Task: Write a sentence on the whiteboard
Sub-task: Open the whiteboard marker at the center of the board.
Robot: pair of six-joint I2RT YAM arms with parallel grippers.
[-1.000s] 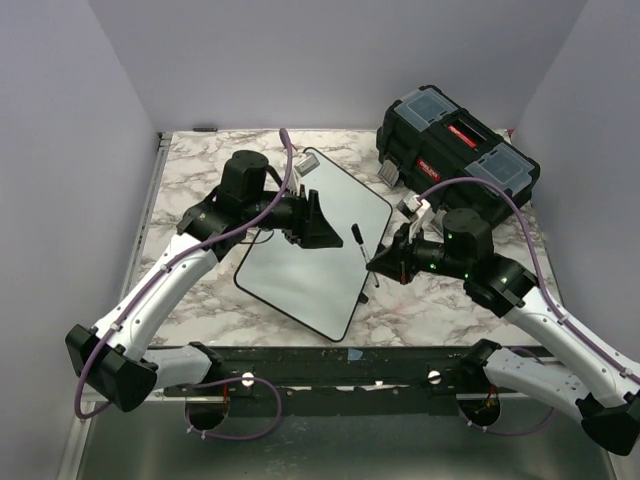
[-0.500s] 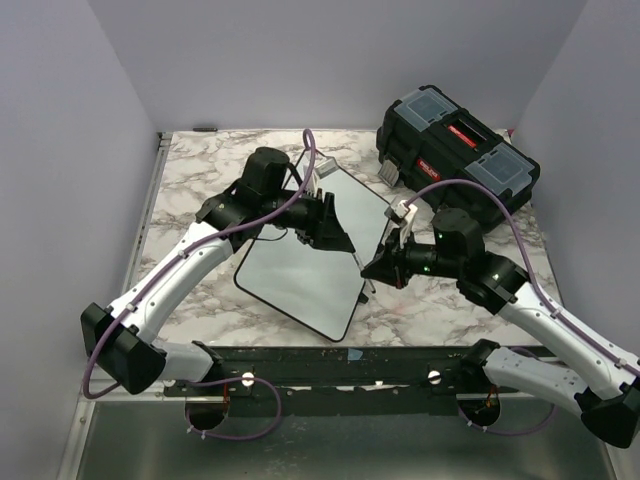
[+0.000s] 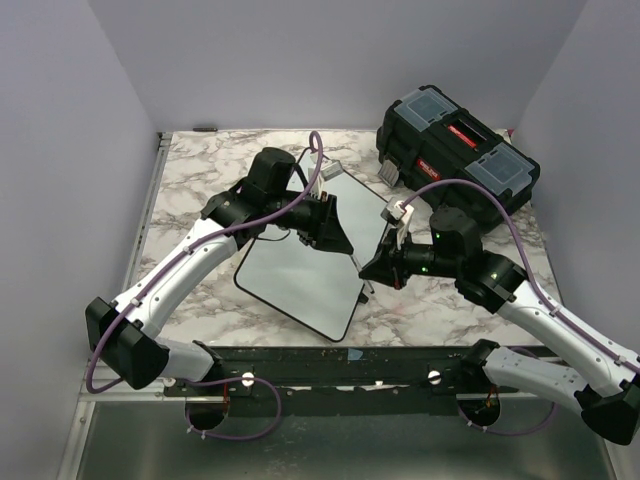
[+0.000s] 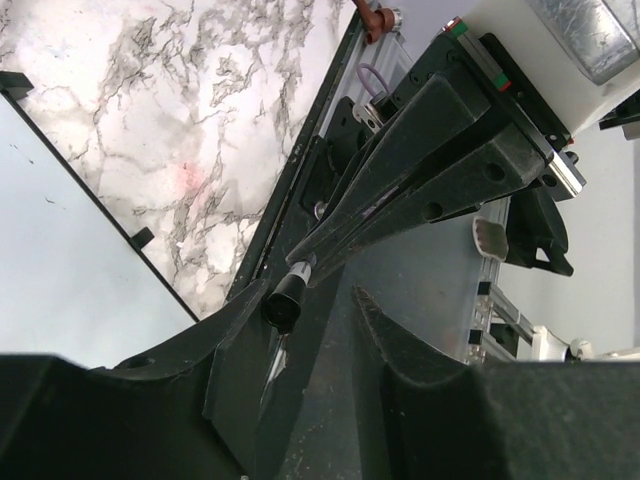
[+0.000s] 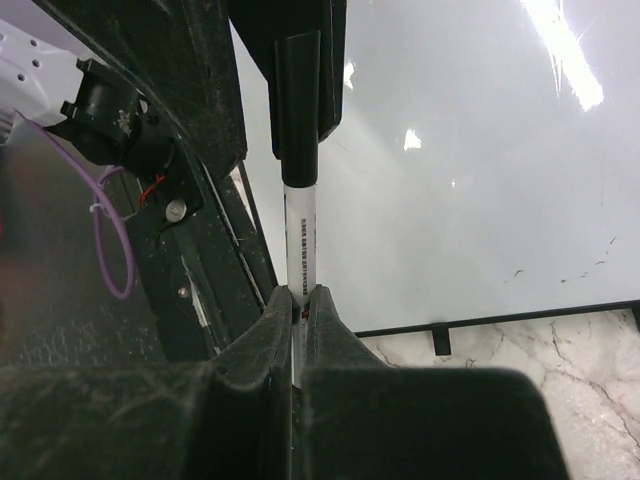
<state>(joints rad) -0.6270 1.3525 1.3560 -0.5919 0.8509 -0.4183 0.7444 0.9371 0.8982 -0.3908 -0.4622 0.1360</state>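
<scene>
- Tabletop (image 3: 200,165): marbled white and grey; it carries the whiteboard and the toolbox.
- Left pincer (image 3: 343,243): reaches in from the left of the overhead view and hangs over the right half of the board. Its jaws stand apart. In the left wrist view a clear gap shows between them, with the pen's capped end inside that gap, nearer one finger.
- Whiteboard (image 3: 290,275): white with a thin black rim, lying flat on the tabletop at the centre of the overhead view. It is turned on a diagonal, one corner toward the upper centre and one toward the lower centre. Its right-hand edge passes under the spot where the two pincers meet.
- Marker (image 5: 301,225): white barrel with small print and a black cap (image 5: 297,95). It is held above the board's right-hand edge, capped end pointing into the left pincer.
- Right pincer (image 5: 300,292): comes in from the lower right of the overhead view, with its jaws clamped tight on the marker's barrel.
- Toolbox (image 3: 455,150): black with clear-lidded compartments and a red label, standing closed on the tabletop at the upper right, near the board's upper corner but apart from it.
</scene>
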